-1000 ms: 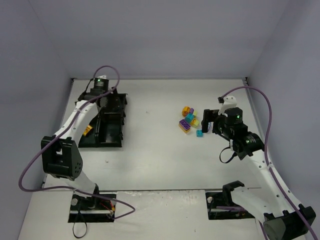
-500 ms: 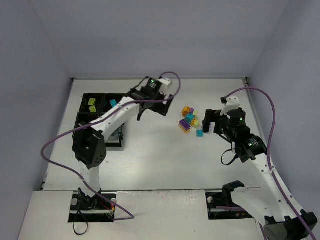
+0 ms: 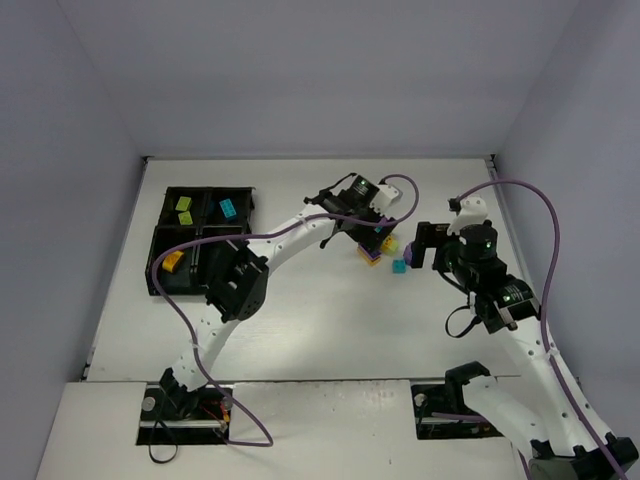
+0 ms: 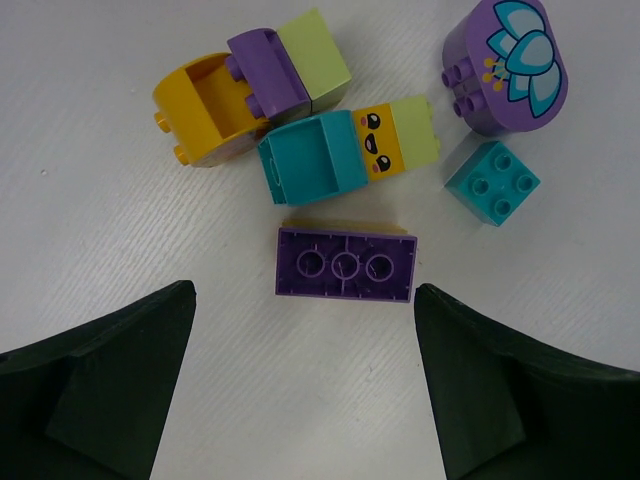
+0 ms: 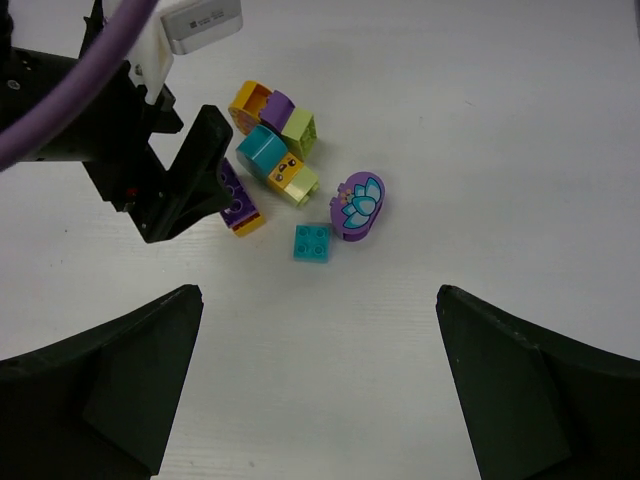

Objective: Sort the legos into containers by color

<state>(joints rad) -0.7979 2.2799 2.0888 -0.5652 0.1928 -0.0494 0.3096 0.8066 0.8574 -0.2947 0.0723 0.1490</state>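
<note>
On a white desk (image 4: pixel 100 220), a purple rectangular plastic brick (image 4: pixel 345 265) lying hollow side up just ahead of two dark jaws spread wide at the lower corners, touching neither. Beyond it, packed together: a cyan plastic brick (image 4: pixel 308 160), a yellow-green brick with an orange printed face (image 4: pixel 400 138), an orange rounded brick (image 4: pixel 195 112), a small purple brick (image 4: pixel 265 72) and a pale green brick (image 4: pixel 318 48). To the right, an oval purple piece with a cyan flower print (image 4: pixel 510 62), a small cyan four-stud brick (image 4: pixel 492 182) just beside it.

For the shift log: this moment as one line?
left gripper open above purple brick | right gripper open, empty | tray holds yellow-green bricks, cyan brick, orange brick
</note>
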